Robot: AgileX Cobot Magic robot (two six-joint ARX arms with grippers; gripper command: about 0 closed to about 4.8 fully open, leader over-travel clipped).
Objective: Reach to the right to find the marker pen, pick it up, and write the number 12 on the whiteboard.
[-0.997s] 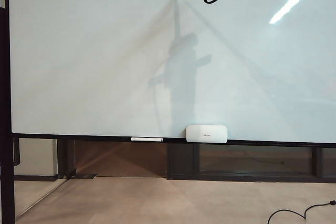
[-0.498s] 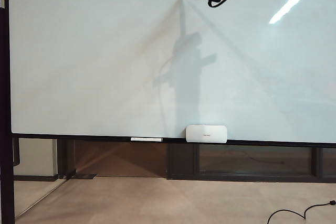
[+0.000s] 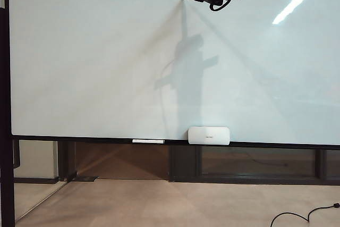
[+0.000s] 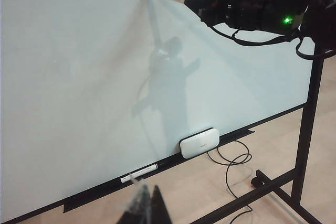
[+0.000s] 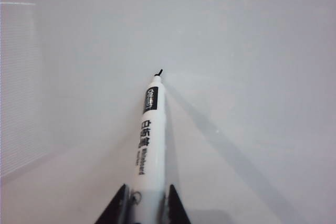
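White plastic marker pen [image 5: 148, 129], light, stiff and slick, sits clamped low on its barrel in the right tool [image 5: 143, 203], tip touching the whiteboard [image 3: 95, 57] near its upper edge. Left tool [image 4: 144, 208] hangs back; it is shut and empty.

My right arm is matte black and boxy, with a small green light glowing on its wrist housing and thin black cables looping loosely beneath it. My right end effector [image 5: 142, 211] ends in two dark, wedge-shaped fingers [image 5: 116, 209]. My left end effector [image 4: 146, 208] shows a black pointed finger beside a clear, translucent one.
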